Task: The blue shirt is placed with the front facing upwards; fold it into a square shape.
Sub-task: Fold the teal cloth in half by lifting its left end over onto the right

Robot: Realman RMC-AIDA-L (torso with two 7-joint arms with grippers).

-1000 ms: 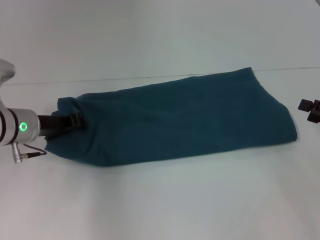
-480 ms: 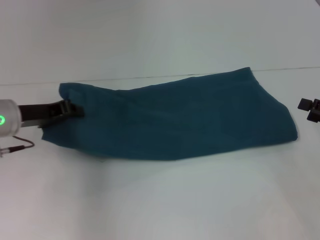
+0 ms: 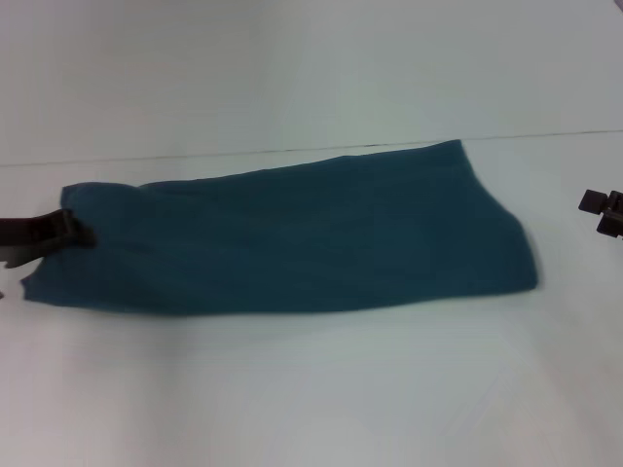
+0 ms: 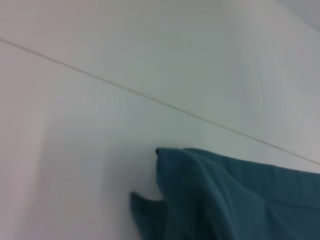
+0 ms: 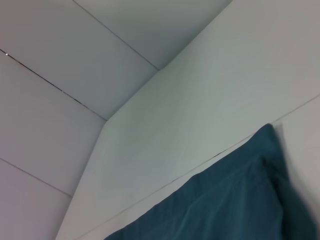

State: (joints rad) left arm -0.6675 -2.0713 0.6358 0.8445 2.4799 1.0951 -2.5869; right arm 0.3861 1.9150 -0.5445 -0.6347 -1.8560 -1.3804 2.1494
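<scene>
The blue shirt (image 3: 292, 233) is lying on the white table (image 3: 311, 389) as a long folded band, stretched lengthwise across the tabletop, with its pink lettering hidden from sight. The left gripper (image 3: 80, 232) is pinching the shirt's left end, its dark fingers closed on the cloth there and holding that corner slightly bunched. The right gripper (image 3: 602, 209) is sitting well apart from the shirt's right end, touching nothing; whether it is wide or narrow, I cannot tell.
</scene>
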